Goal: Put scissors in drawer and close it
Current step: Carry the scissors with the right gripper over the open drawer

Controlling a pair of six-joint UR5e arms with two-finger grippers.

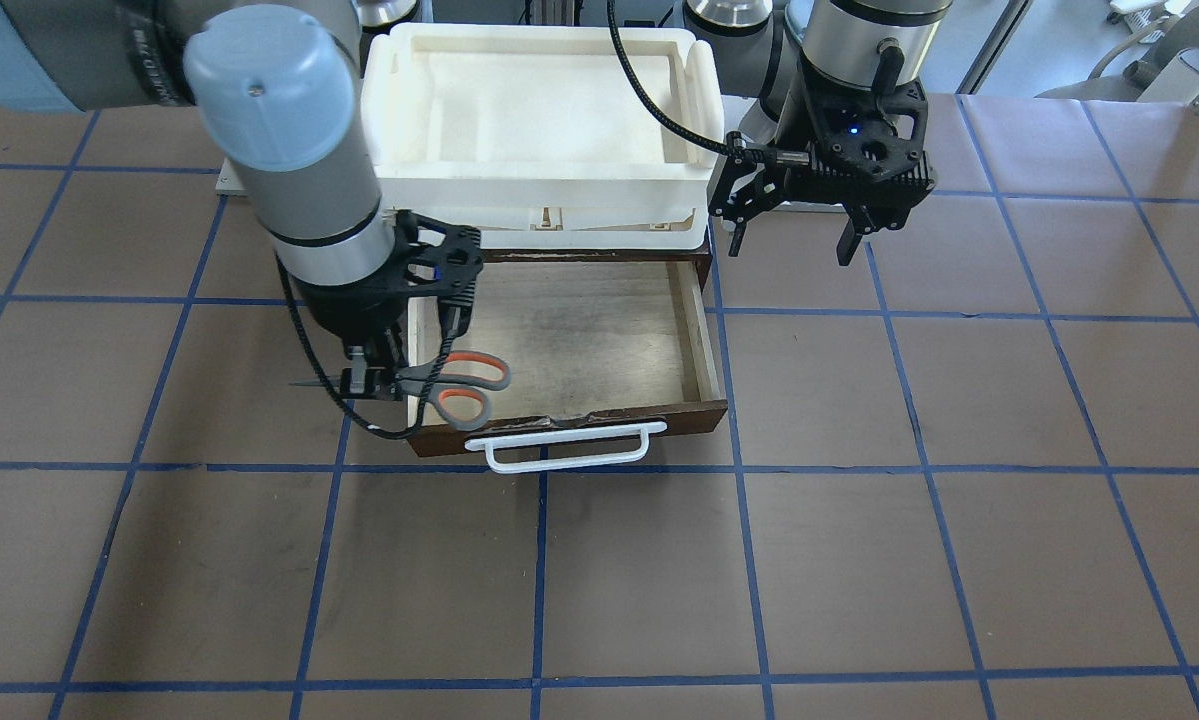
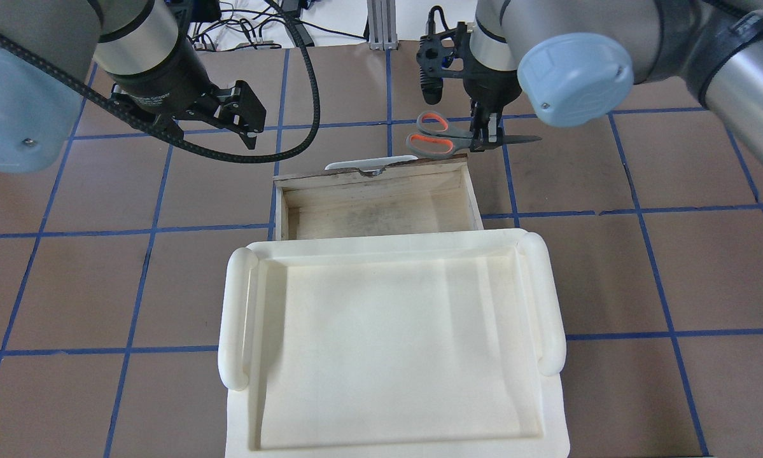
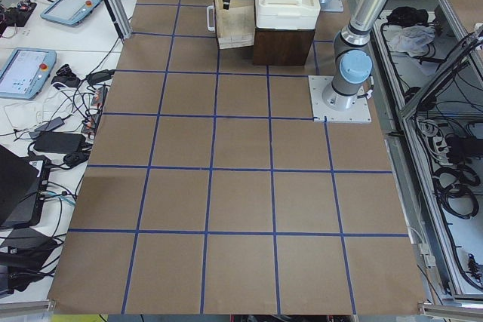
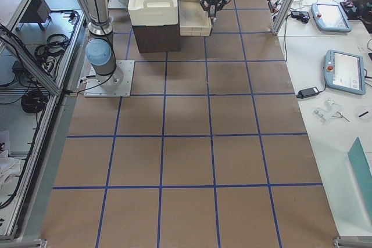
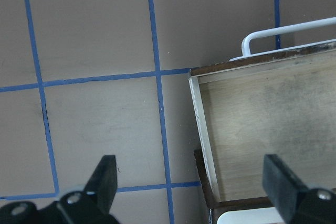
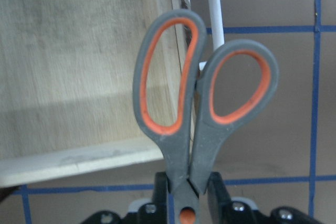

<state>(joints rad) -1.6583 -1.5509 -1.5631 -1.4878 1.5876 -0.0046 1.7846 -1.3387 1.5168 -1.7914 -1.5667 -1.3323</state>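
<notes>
The scissors have grey handles lined orange and silver blades. My right gripper is shut on them near the pivot and holds them level over the front right corner of the open drawer. The loops hang over the drawer's corner and the blades point outward. The right wrist view shows the scissors above the drawer's side wall. The drawer's pale interior is bare; its white bar handle faces away from me. My left gripper is open and empty, beside the drawer's left side.
A white plastic tray sits on top of the dark cabinet that the drawer slides out of. The table is brown with blue grid lines. Black cables hang from both wrists.
</notes>
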